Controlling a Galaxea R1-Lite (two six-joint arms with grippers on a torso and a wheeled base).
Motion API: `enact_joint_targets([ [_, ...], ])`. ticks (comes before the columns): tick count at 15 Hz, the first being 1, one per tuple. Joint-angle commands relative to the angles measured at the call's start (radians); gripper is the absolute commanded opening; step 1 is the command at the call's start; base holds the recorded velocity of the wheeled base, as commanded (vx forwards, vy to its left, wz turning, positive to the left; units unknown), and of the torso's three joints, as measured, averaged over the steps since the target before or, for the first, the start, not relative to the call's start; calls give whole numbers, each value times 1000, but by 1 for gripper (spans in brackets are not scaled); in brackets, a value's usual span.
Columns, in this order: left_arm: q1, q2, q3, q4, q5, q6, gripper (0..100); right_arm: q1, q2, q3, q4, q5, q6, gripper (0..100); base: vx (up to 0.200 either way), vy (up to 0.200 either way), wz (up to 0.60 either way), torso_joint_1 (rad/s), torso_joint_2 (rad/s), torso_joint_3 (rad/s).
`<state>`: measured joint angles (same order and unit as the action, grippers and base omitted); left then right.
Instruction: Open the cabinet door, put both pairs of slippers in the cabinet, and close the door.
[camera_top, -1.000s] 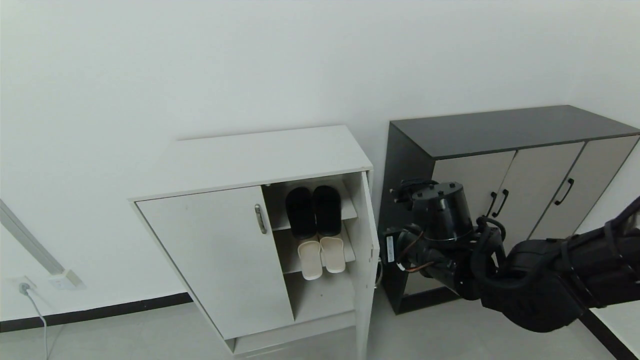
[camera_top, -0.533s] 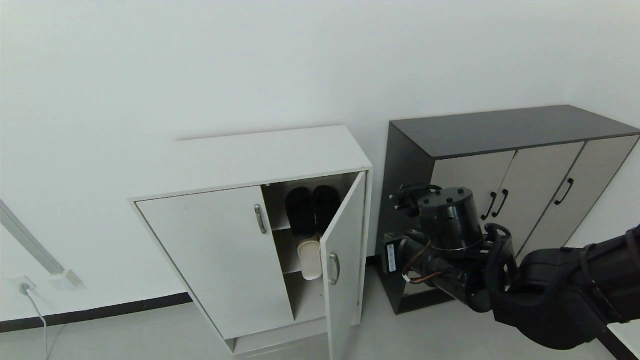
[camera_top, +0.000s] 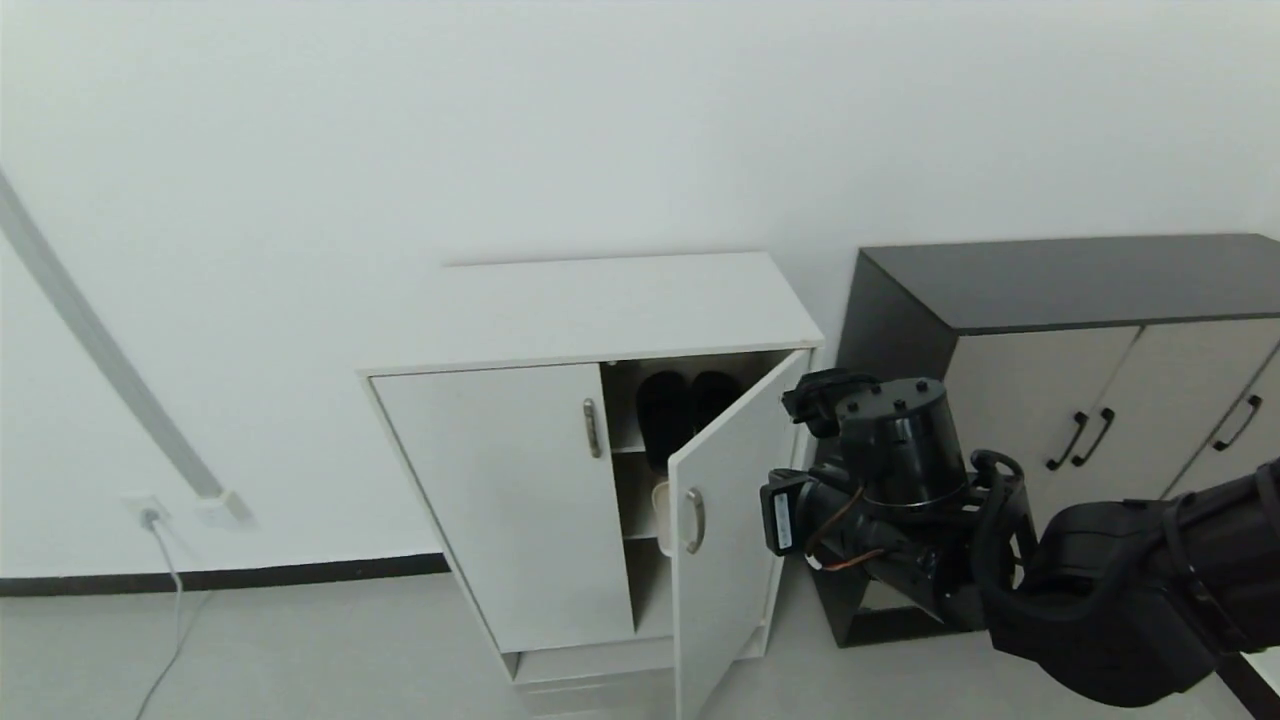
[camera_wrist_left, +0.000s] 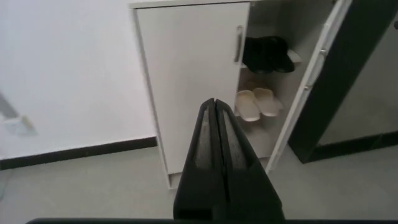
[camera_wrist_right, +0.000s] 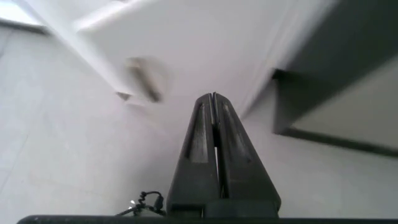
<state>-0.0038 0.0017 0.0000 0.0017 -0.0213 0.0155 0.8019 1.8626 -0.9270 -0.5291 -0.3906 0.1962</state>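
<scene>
The white cabinet (camera_top: 600, 310) stands against the wall, its left door (camera_top: 520, 490) closed. Its right door (camera_top: 722, 560) hangs roughly half open, silver handle (camera_top: 693, 520) facing out. Inside, black slippers (camera_top: 680, 412) lie on the upper shelf and the beige slippers (camera_top: 660, 505) peek past the door edge one shelf below. My right arm (camera_top: 890, 470) is just right of the door; my right gripper (camera_wrist_right: 214, 106) is shut and empty, pointing at the door's outer face near the handle (camera_wrist_right: 146, 78). My left gripper (camera_wrist_left: 215, 106) is shut and empty, well back from the cabinet, facing the black slippers (camera_wrist_left: 267, 55) and beige slippers (camera_wrist_left: 256, 104).
A dark cabinet (camera_top: 1060, 280) with grey doors stands close to the right of the white one, with a narrow gap between them. A wall socket with a cable (camera_top: 150, 520) is at the lower left. Bare grey floor (camera_top: 300, 650) lies in front.
The right door has swung from wide open to about half shut, with my right arm following it leftward. The head camera has shifted, so the whole scene sits further right.
</scene>
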Motion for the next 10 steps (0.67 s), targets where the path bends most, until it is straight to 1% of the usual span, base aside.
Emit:
enact_joint_targets([
  [1, -1, 0, 0, 0, 0, 0, 0, -1, 1, 5, 1, 12, 0, 0, 0, 0, 0, 0, 0, 0],
  [5, 1, 0, 0, 0, 0, 0, 0, -1, 3, 13, -3, 22, 0, 0, 0, 0, 0, 0, 0, 0],
  [7, 1, 0, 0, 0, 0, 0, 0, -1, -2, 34, -40, 42, 0, 0, 0, 0, 0, 0, 0, 0],
  [8, 1, 0, 0, 0, 1, 0, 0, -1, -3, 62, -78, 58, -7, 0, 0, 0, 0, 0, 0, 0],
  [10, 1, 0, 0, 0, 0, -2, 0, -12, -8, 166, -192, 104, -69, 0, 0, 0, 0, 0, 0, 0],
])
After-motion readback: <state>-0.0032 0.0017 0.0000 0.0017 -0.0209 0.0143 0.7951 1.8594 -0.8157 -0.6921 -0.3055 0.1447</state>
